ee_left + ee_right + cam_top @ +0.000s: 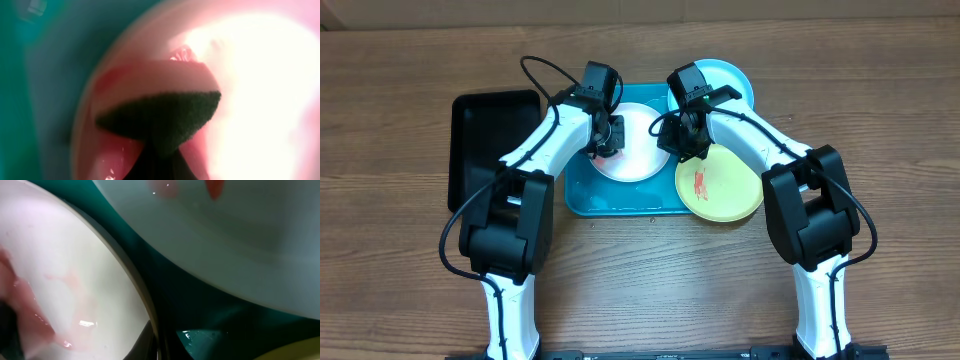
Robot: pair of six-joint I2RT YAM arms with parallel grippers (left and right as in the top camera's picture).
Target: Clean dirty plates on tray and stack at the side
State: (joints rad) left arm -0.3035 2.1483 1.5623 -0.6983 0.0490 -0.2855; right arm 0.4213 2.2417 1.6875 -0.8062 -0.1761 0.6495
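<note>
On the turquoise tray (610,203) lies the white plate (640,155), wet with a pink smear (75,325). My left gripper (603,148) is shut on a pink sponge with a dark green scrub face (160,115), and the sponge is pressed onto the white plate (260,75) near its left rim. At the plate's right rim my right gripper (682,150) is shut, the rim (142,295) running between its fingers. The pale blue plate (732,78) leans on the tray's far right corner and shows red spots (215,187). The yellow-green plate (725,190) with a red smear overlaps the tray's right edge.
A black rectangular tray (480,130) lies left of the turquoise tray, beside my left arm. Water glints on the turquoise tray floor (210,340) between the plates. Bare wooden table (650,280) stretches in front of the tray.
</note>
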